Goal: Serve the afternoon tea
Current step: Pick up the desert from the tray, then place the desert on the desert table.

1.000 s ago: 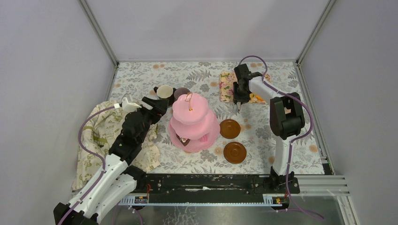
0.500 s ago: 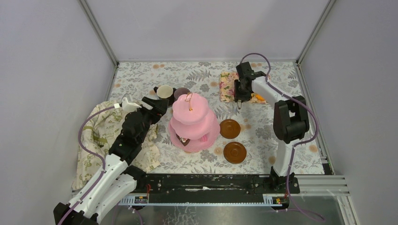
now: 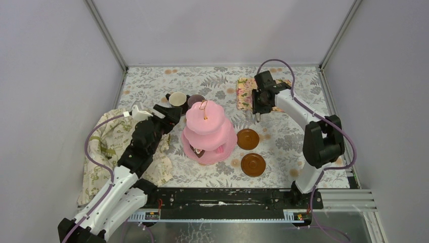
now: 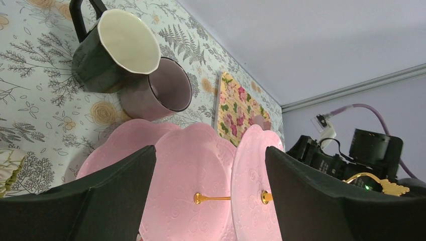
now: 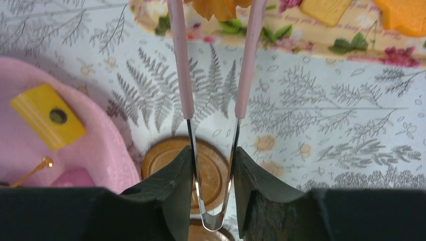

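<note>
Far left of the cake stand [image 3: 205,130]: leaf-print cloth [image 3: 106,144] lay bunched beneath the left arm. Left hand [image 3: 169,112] hung just left of the stand's upper tiers, released, jaws spread wide, nothing between them.

Behind-left of the stand: cream-lined mug [image 3: 177,98] and dark-lined mug [image 3: 196,100], touching each other, the second close against the stand. Neither sat on a saucer.

On the stand: a yellow sweet [image 5: 47,115] and a pink sweet [image 5: 75,178] lay on the pink tiers.

Right of the stand: first saucer [image 3: 248,138] just beside its base, second saucer [image 3: 253,164] nearer the arm bases. Both were bare and lay apart from each other.

Behind-right of the stand: floral tray [image 3: 244,91]. Right hand [image 5: 213,173] was at the tray's stand-side edge, clenched on pink-handled tongs [image 5: 180,65]. An orange sweet [image 5: 218,7] showed between the tong arms over the tray. The tips were cut off by the frame, so a true pinch could not be told.

Risks, as judged:
- The hand gripped the tongs near the hinge, so squeeze at the tips looked weak. The sweet could slip on the carry and land on a saucer or the tabletop [image 3: 152,81].
- The tongs could twist in the hand.
- The gold loop handle [image 3: 203,105] could snag the tongs on a top-tier approach.
- The left hand sat close enough that a careless move could knock the stand or mugs.
</note>
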### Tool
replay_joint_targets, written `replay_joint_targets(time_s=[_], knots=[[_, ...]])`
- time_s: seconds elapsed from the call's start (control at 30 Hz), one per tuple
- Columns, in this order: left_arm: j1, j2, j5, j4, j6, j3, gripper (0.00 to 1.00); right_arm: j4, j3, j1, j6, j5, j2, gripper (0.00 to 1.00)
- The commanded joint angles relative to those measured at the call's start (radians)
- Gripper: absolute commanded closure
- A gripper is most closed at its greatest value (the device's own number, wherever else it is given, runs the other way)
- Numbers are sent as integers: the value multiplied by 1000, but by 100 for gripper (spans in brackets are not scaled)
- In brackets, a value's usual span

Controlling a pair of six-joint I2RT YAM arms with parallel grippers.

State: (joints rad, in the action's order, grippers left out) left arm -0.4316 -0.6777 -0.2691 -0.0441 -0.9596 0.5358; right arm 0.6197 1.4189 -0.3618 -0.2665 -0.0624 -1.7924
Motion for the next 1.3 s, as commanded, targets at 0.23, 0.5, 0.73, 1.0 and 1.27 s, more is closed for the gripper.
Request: replay_joint_targets(time_s=[0.23,0.5,0.73,1.0,1.27], knots=[[-3,-9,-4,44,1,6,13,14,-166,-101,-8,-40,261,87],[-3,-24,3,46,-4,11,13,39,-231,-185,-45,-52,381,87],[-3,-30,4,45,-4,15,13,74,-234,-267,-80,-79,434,87],[-2,-28,5,43,-4,15,13,96,-244,-362,-132,-96,469,88],[-2,-24,6,41,-2,15,13,119,-191,-469,-168,-134,439,88]])
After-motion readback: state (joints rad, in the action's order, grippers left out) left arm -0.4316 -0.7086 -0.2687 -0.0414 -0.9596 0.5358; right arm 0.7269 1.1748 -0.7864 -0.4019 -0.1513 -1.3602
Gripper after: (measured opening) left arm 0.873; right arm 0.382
